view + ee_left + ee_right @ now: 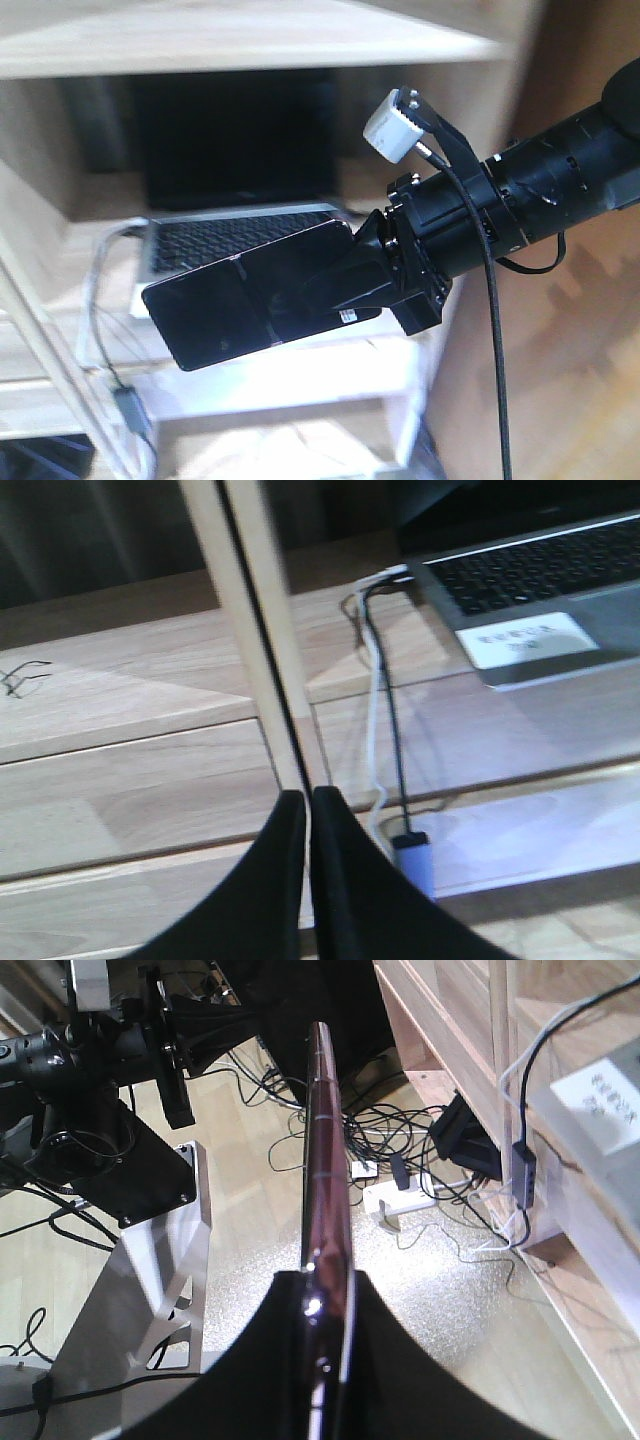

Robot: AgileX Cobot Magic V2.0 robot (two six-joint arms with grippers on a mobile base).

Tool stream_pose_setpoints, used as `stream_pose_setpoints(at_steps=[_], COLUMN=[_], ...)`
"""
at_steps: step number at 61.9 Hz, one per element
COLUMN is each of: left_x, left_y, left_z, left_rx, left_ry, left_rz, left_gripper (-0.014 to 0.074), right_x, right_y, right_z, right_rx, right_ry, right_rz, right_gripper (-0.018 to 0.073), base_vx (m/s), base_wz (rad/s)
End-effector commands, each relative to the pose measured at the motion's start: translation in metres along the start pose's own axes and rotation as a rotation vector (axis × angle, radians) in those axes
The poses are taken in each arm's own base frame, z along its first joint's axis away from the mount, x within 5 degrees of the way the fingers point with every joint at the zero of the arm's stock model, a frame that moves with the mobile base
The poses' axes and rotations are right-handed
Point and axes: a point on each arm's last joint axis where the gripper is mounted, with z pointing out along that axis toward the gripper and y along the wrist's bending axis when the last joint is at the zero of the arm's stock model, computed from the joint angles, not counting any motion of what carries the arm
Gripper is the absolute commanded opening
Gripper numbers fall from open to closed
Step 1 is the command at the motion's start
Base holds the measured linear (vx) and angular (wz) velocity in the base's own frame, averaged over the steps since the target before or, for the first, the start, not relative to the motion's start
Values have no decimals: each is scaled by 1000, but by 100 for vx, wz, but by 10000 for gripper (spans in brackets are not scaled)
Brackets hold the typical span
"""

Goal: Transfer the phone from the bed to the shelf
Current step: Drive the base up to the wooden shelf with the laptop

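Black-glass, thin rectangular phone (250,295) with a pinkish rim: held in the air, pinched by one short end between the fingers of the right gripper (325,1295). It shows edge-on in the right wrist view.

Bed: not in any view, so the pick-up is judged done.

Phone hangs in front of the pale natural-wood shelf (250,45), roughly level with the tier bearing an open grey laptop (240,240) and some cables (385,730). It touches no plank as far as I can tell; the front view is blurred.

Left gripper (308,800): fingers pressed together, nothing between them, pointing at a shelf upright.

Done: grasp, lift, carry to the shelf.
Left: bring the phone over bare plank, lower, let go, withdraw.
Judged roughly two-thirds through. Bare wood lies beside the laptop in the left wrist view.
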Motion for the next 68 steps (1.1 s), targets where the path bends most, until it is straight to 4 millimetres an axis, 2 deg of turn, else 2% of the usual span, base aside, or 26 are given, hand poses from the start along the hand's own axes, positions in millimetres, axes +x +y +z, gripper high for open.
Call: stream_pose_setpoints(at_steps=[1,26,68], left_x=[-5,-5,-5], left_y=[0,0,0], left_z=[0,0,0], left_rx=[-5,-5,-5], left_ry=[-74,-74,-74], left_rz=[-1,-1,-1], left_gripper=[1,1,1], right_x=[-12,-12,-12], right_y=[19,19,19], right_z=[-12,-12,-12], right_rx=[-63,-63,-63], right_ry=[-65,-65,-65], right_rz=[-26,-26,-26], right_gripper=[-2,-2,-2], base_vx=[18,13,2], base_wz=[23,16,1])
